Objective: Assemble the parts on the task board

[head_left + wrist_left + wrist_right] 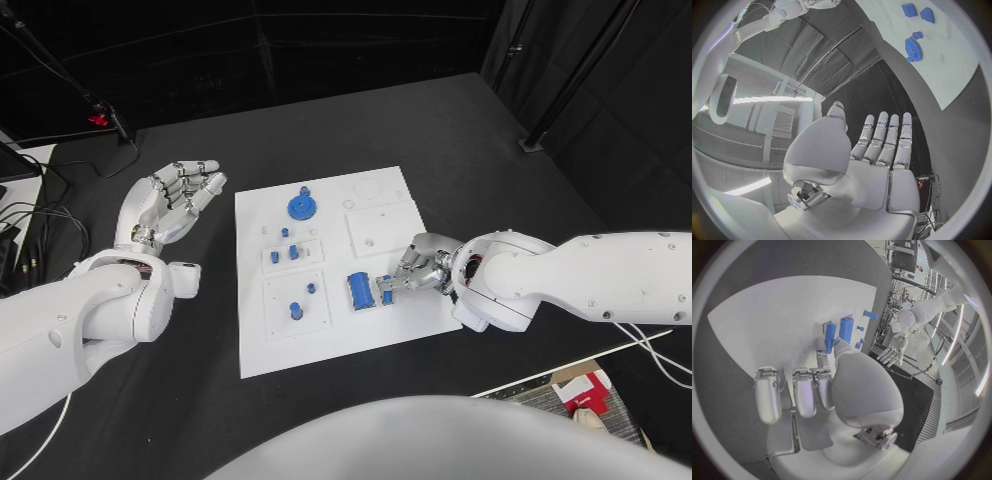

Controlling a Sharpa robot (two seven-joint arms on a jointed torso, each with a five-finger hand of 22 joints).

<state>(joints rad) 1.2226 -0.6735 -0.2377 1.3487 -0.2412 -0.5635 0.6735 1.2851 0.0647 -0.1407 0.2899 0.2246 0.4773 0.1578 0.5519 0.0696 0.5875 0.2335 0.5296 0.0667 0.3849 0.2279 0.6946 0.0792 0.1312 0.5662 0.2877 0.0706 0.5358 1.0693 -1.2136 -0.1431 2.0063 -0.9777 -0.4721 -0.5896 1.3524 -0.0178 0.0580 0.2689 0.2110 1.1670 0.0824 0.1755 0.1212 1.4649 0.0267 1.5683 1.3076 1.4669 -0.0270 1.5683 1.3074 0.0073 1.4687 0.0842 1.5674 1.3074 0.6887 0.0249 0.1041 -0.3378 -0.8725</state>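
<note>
My right hand pinches a small blue part at the task board edge nearest me, just beside the larger blue block seated there. I judge the part light, rigid plastic and likely slick — best gripped across its flat sides, low down. My left hand hangs off the board's far-left side, fingers straight and close together, holding nothing — the blue gear lies near it.

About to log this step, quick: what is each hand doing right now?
Left hand: open, fingers close together, holding nothing.
Right hand: pinching a small blue plastic part.
</note>
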